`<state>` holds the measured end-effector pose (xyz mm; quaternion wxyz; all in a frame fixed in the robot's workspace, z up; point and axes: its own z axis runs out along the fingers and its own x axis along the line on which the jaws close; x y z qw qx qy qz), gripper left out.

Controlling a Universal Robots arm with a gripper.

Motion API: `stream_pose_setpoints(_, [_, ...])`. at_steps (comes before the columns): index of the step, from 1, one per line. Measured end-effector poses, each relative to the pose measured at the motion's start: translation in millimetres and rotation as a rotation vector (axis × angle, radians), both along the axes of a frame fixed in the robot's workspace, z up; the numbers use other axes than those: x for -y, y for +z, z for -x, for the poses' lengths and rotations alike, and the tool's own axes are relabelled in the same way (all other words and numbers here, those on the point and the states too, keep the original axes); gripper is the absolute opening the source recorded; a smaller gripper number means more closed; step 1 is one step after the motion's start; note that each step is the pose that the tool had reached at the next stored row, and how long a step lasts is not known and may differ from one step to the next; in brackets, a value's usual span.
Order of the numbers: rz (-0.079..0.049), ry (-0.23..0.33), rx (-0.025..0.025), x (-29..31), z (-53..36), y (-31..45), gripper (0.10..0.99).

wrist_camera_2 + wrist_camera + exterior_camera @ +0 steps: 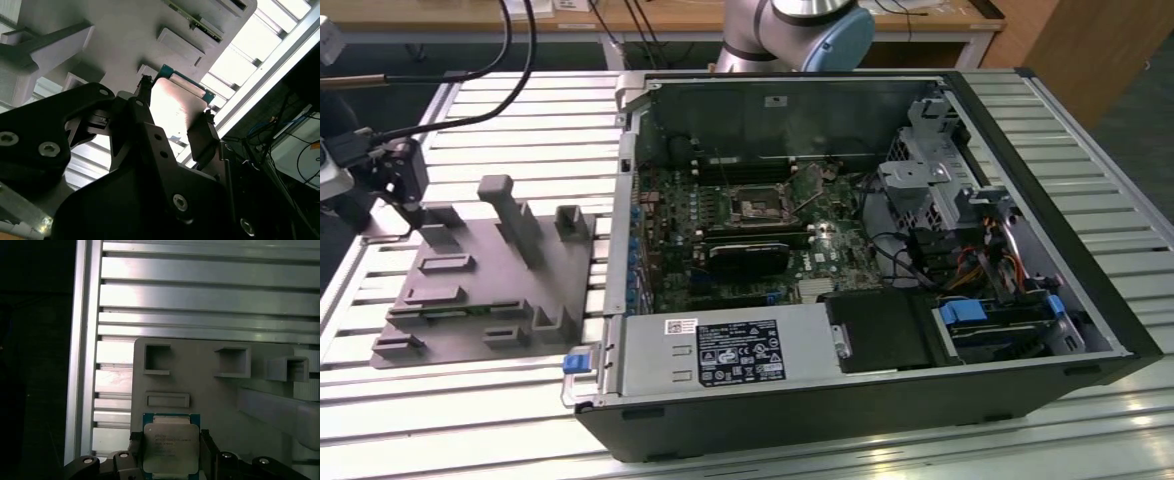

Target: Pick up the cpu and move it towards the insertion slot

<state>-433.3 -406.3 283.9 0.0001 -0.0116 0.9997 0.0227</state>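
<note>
**Chip between the tool's fingers, over the grey plate**

At the frame's edge nearest the camera, the cpu (171, 452) shows its silvery metal top with faint print, ringed by a teal-green border. The tool (170, 446) straddles it: two dark fingers (136, 449) sit against opposite sides of the chip, with black linkage and bolt heads beside them. Under and beyond the chip lies a pale grey fixture plate (210, 385). A shallow rectangular frame (167, 400) is just past the chip, three open square pockets (156, 359) stand in a row farther on, and a long grey bar (280, 415) crosses one side. Past the plate run the ribbed aluminium slats of the bench (200, 295), bright with glare. A dark, featureless band (35, 365) flanks the bench.
</note>
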Motion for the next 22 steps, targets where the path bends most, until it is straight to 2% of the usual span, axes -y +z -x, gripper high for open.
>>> stream_pose_setpoints(13, [0.0, 0.0, 0.0, 0.0, 0.0, 13.9, 0.541])
stream_pose_setpoints(22, [0.0, 0.0, 0.0, -0.1, 0.0, 20.3, 0.541])
